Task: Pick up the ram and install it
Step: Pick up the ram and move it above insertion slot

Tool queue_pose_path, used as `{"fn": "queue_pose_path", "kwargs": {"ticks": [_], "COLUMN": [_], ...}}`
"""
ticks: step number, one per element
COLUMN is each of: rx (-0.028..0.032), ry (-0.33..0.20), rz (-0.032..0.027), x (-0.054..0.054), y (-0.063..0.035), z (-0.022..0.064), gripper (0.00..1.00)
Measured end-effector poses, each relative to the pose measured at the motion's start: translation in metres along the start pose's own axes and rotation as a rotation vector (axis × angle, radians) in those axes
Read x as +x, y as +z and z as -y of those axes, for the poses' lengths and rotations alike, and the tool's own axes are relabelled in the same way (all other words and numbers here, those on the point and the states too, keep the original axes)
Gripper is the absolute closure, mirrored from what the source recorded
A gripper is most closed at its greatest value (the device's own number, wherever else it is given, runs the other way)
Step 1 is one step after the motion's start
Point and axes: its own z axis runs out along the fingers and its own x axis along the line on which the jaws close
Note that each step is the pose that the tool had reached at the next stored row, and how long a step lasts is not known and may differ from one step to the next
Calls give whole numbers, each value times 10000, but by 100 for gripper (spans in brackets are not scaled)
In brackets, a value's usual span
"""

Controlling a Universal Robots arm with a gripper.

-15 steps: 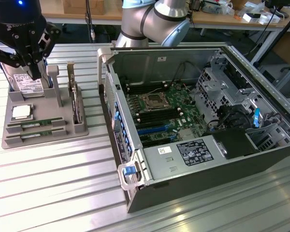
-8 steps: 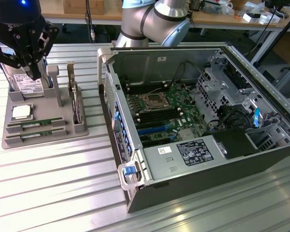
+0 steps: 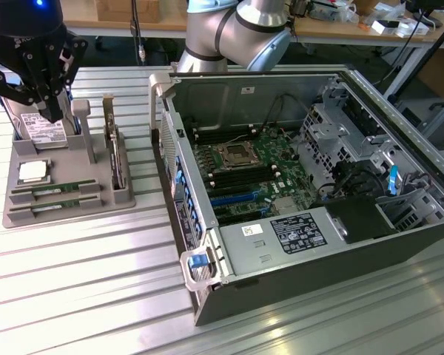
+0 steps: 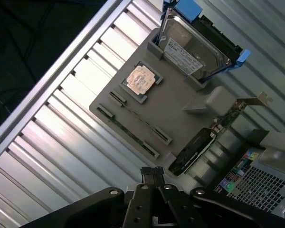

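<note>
Two green ram sticks (image 3: 55,190) (image 3: 53,208) lie in slots at the front of a grey holder tray (image 3: 81,200) on the exterior view's left. In the wrist view they appear edge-on as thin lines (image 4: 140,118) (image 4: 128,133) on the tray (image 4: 180,95). My black gripper (image 3: 53,112) hangs above the back of the tray, over the hard drive (image 3: 41,133), well clear of the ram. Its fingers (image 4: 152,175) are shut together with nothing between them.
The tray also carries a silver CPU (image 4: 141,80), the hard drive (image 4: 192,45) in a blue-edged bracket and an upright expansion card (image 3: 115,151). An open computer case (image 3: 296,177) with its motherboard memory slots (image 3: 229,170) stands to the exterior view's right on the ribbed metal table.
</note>
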Motion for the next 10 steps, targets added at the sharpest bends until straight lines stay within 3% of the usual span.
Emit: {"fn": "queue_pose_path", "kwargs": {"ticks": [10], "rx": [-21], "ry": [-866], "rz": [-39], "x": [0], "y": [0], "z": [0], "gripper": [90]}}
